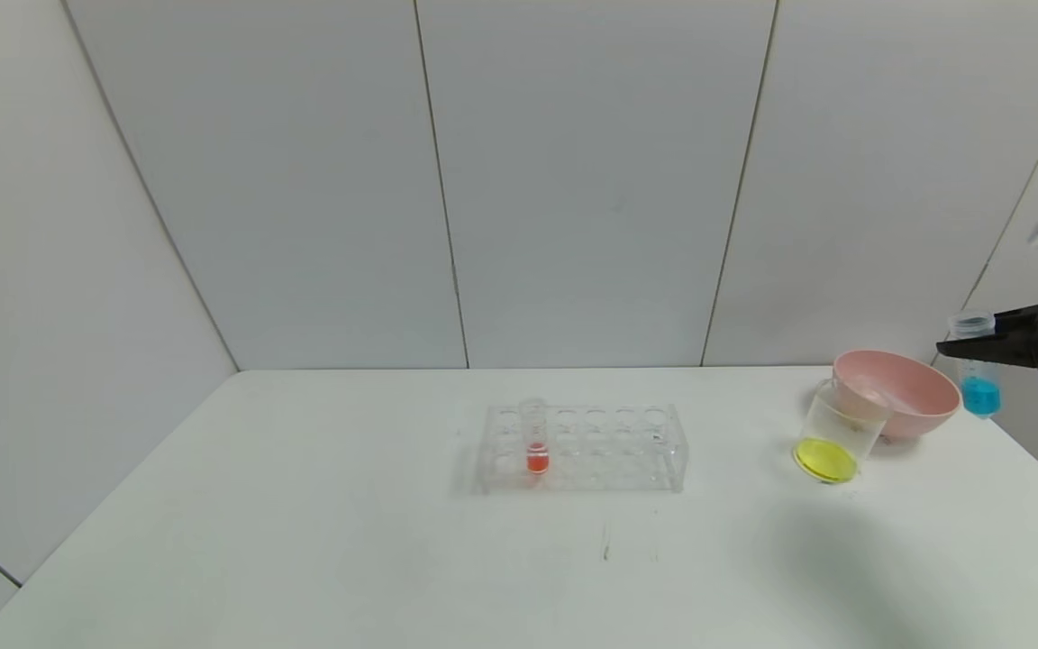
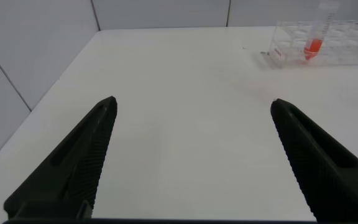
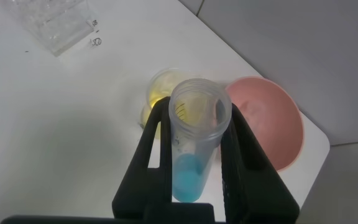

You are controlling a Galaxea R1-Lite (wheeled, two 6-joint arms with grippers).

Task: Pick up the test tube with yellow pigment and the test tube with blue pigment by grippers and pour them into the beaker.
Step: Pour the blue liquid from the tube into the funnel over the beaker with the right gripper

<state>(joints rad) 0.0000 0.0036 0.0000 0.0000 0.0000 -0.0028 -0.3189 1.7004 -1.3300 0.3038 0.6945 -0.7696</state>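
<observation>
**Blue tube held high beside the bowl, beaker just below**

While the right gripper (image 1: 978, 347) hangs at the table's right edge, clenched on the test tube with blue pigment (image 1: 978, 379), the main risk is pouring into the wrong vessel. A pink bowl (image 1: 899, 389) sits between the tube and the beaker (image 1: 834, 437), touching or nearly touching it, and its wide mouth would catch any tilt begun too early. The beaker already has yellow liquid at its bottom and is far narrower, so the tube's lip probably has to come right over it before tipping. The tube stands upright in the jaws, gripped near its upper part; a smooth round wall like this could slip or swing as the wrist rolls, and a knock against the beaker could tip it. I see no yellow tube anywhere.

As for the surroundings, pale grey wall panels close off the back and sides. A white table (image 1: 303, 523) spreads in front, matte and mostly bare. At its middle stands a clear tube rack (image 1: 584, 448) with one red-orange tube (image 1: 536, 442). The left gripper (image 2: 191, 130) hovers low over the table's left part, fingers spread wide, grasping nothing.
</observation>
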